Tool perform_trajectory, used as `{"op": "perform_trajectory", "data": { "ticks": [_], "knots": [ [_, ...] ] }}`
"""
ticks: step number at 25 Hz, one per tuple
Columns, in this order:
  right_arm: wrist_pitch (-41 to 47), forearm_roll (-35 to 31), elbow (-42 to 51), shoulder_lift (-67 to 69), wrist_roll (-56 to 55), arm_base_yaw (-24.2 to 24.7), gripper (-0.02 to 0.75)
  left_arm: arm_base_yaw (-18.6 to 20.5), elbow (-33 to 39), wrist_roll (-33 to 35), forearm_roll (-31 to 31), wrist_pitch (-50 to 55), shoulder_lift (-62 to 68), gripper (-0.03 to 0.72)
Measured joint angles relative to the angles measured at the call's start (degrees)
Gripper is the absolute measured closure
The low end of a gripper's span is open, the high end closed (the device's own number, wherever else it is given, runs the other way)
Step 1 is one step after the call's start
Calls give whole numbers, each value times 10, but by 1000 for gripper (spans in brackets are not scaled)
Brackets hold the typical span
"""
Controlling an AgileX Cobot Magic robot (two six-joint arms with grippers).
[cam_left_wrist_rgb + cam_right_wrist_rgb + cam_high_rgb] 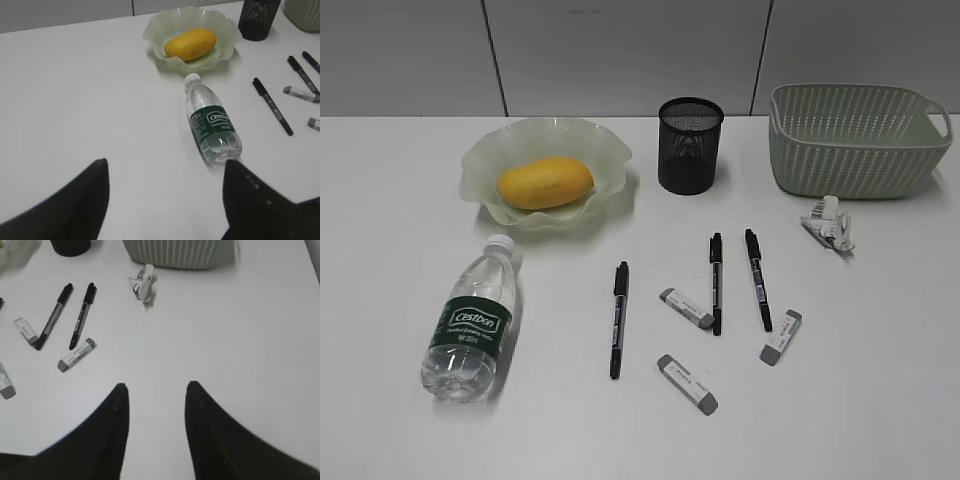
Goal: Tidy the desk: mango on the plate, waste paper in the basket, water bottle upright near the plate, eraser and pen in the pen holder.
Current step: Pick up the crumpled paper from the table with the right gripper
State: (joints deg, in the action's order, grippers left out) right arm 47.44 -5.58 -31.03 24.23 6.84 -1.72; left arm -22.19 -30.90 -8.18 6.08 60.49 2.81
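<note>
The mango (545,183) lies on the green plate (480,165). The water bottle (470,325) lies on its side in front of the plate, cap toward it. Three black pens (618,318) and three grey-white erasers (686,308) lie loose on the desk (400,260). The waste paper (828,224) sits in front of the basket (855,140). The pen holder (690,145) stands at the back centre. My left gripper (166,162) is open and empty, well short of the bottle (212,125). My right gripper (157,385) is open and empty, well short of the waste paper (142,283).
Neither gripper shows in the exterior view. A grey panelled wall runs behind the desk. Bare tabletop lies left of the bottle and right of the erasers (76,354).
</note>
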Motion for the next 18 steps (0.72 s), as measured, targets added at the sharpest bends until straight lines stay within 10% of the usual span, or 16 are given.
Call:
{"op": "perform_trajectory", "data": {
  "ticks": [8, 18],
  "knots": [
    [-217, -49, -109, 501, 34, 0, 305, 0, 0, -5, 1, 0, -31, 159],
    [-271, -101, -343, 873, 48, -49, 292, 0, 0, -5, 3, 0, -31, 195]
  ]
}}
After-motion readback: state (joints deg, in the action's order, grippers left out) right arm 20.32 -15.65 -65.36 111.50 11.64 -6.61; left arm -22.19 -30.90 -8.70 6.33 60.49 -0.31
